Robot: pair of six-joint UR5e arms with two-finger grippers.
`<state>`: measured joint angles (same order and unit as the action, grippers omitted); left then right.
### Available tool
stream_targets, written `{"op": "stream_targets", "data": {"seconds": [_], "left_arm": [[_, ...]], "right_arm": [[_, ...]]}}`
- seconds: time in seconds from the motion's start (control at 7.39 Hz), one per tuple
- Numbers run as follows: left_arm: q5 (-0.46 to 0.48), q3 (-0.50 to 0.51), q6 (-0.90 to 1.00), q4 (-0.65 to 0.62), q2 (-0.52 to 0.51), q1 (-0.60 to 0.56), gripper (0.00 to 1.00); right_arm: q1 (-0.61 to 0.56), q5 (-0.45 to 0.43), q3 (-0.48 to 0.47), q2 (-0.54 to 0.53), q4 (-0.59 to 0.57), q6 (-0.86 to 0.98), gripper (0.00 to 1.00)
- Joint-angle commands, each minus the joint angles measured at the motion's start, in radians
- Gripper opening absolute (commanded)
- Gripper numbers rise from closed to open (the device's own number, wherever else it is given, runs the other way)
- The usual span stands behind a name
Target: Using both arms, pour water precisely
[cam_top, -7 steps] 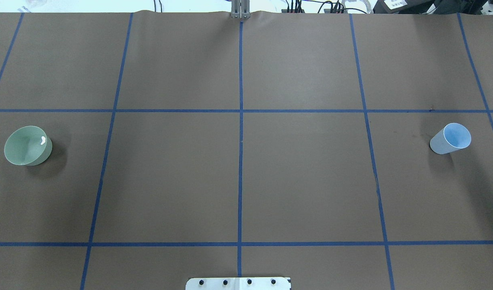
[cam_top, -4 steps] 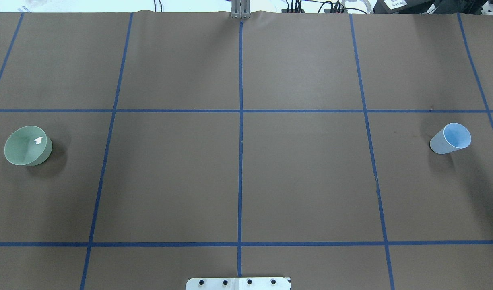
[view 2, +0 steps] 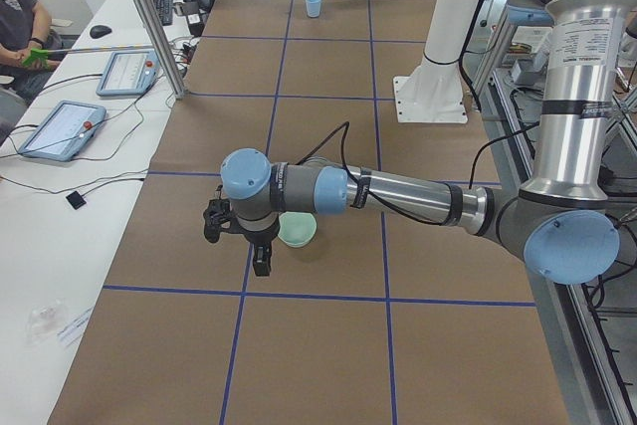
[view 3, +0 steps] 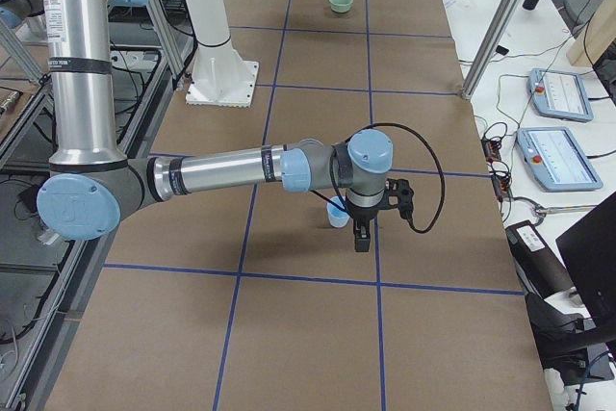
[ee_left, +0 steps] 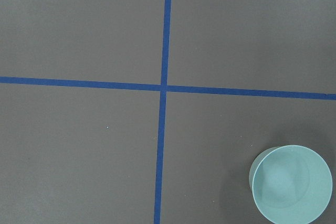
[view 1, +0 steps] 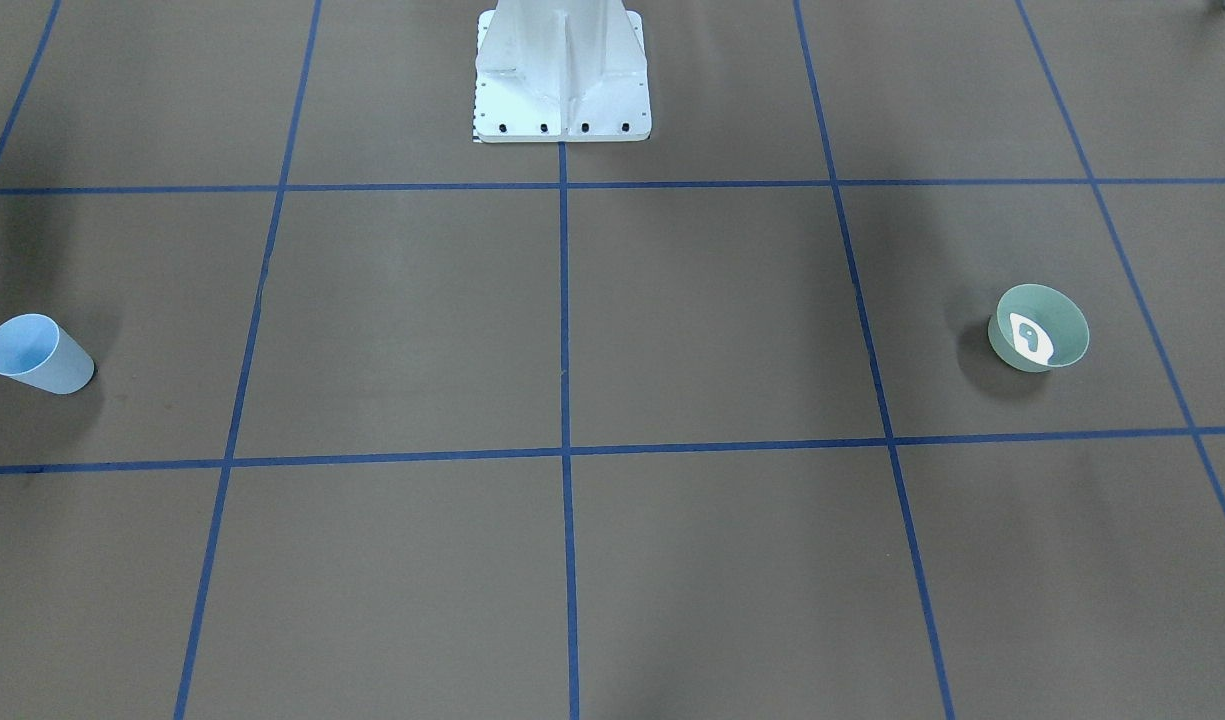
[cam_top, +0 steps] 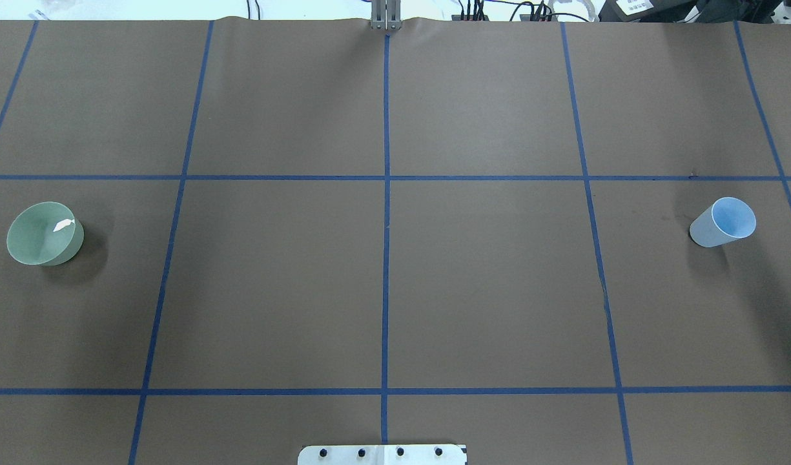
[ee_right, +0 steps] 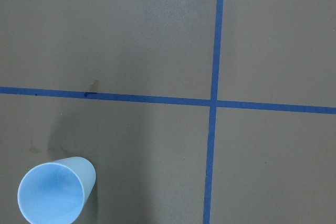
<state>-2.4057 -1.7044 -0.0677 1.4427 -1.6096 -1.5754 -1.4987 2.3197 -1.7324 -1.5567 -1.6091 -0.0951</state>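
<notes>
A green cup [cam_top: 43, 234] stands upright at the table's left end, with a bright glossy glint [cam_top: 62, 225] inside that suggests water. A light blue cup [cam_top: 724, 221] stands upright at the right end. In the exterior left view my left arm [view 2: 398, 191] reaches out, its gripper [view 2: 261, 266] pointing down just beside the green cup [view 2: 299, 230]. In the exterior right view my right gripper [view 3: 361, 238] hangs just beside the blue cup [view 3: 337, 212]. I cannot tell whether either gripper is open or shut. The wrist views show each cup [ee_left: 291, 184] [ee_right: 55, 191] at the frame's bottom edge.
The white pedestal [view 1: 562, 70] stands at the robot's edge of the brown, blue-taped table. Tablets [view 2: 60, 128] and cables lie on a side bench beyond the far edge. A seated operator [view 2: 20, 17] and an aluminium post [view 2: 149, 17] are there too.
The bright glint inside the green cup has changed shape and shifted slightly. The cups have not moved.
</notes>
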Motion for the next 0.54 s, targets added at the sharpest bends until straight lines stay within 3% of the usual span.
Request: {"op": "stream_targets", "data": {"seconds": [0.0, 0.41], "left_arm": [[0.0, -0.006, 0.0, 0.001, 0.002, 0.0, 1.0], [0.006, -0.006, 0.0, 0.001, -0.001, 0.0, 1.0]], "right_arm": [[0.0, 0.0, 0.0, 0.001, 0.0, 0.0, 0.99], [0.0, 0.0, 0.002, 0.001, 0.0, 0.0, 0.99]]}}
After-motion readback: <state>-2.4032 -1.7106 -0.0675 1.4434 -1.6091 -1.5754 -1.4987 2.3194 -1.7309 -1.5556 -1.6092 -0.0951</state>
